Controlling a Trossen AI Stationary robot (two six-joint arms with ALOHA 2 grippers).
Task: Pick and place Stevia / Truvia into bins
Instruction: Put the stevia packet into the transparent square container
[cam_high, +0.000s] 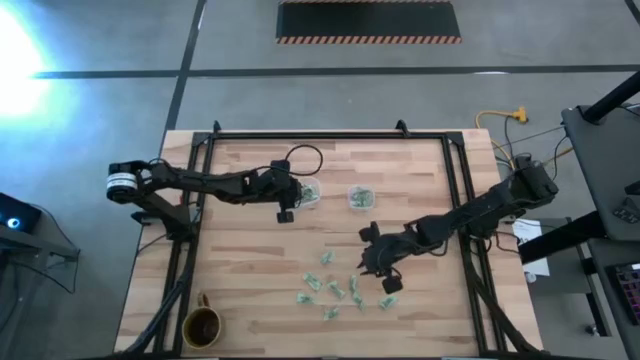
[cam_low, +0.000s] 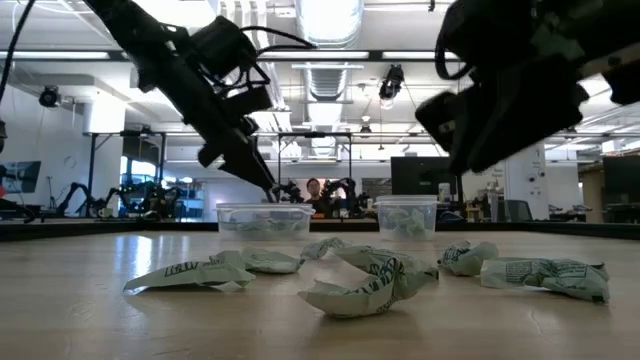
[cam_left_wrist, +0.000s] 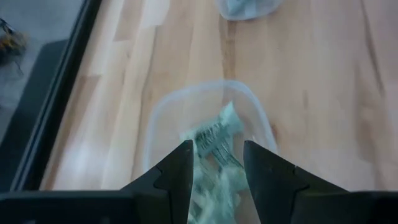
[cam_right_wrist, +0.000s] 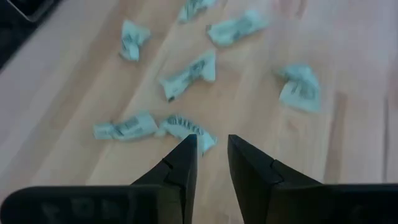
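Observation:
Several crumpled green-and-white Stevia packets (cam_high: 332, 286) lie loose on the wooden table, right of centre. Two clear bins stand farther back, a wider one (cam_high: 306, 193) and a smaller square one (cam_high: 360, 198), both with packets inside. My left gripper (cam_left_wrist: 215, 167) hangs open over the wider bin (cam_left_wrist: 205, 118), and a packet (cam_left_wrist: 214, 132) shows in that bin just past its fingertips. My right gripper (cam_right_wrist: 212, 148) slants down over the loose packets, open by a narrow gap with nothing between its fingers. One packet (cam_right_wrist: 185, 127) lies on the table just ahead of its fingertips.
A brown mug (cam_high: 201, 325) stands at the table's near left corner. A black frame rail (cam_high: 200, 190) runs along the table's left, right and far edges. Bare wood lies between the bins and the loose packets, and across the table's left half.

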